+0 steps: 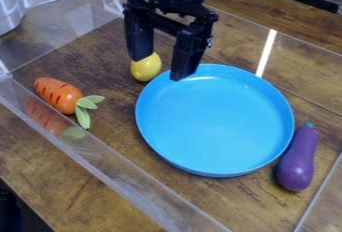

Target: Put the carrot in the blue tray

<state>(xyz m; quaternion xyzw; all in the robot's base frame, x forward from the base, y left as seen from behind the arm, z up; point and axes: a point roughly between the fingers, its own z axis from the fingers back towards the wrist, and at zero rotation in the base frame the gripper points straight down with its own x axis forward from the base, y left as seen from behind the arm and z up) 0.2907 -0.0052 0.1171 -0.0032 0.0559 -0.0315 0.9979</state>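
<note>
Tray point(214, 131), wide and blue, lies toward four o'clock. Pincer point(167, 59), spread wide and holding nothing, hangs near twelve. Carrot point(56, 94), at nine o'clock on the tabletop point(80, 166), is probably light, firm, and slightly slippery; best gripped across its thick grooved middle, clear of the leaves point(87, 109).

The counter point(120, 143) showed brown wood grain. The round blue tray point(214, 121) presented smooth plastic. The eggplant point(298, 158) had a smooth, glossy purple surface. The clear wall panel point(100, 161) appeared glossy. The claw point(166, 66) had a black, matt-looking finish.
</note>
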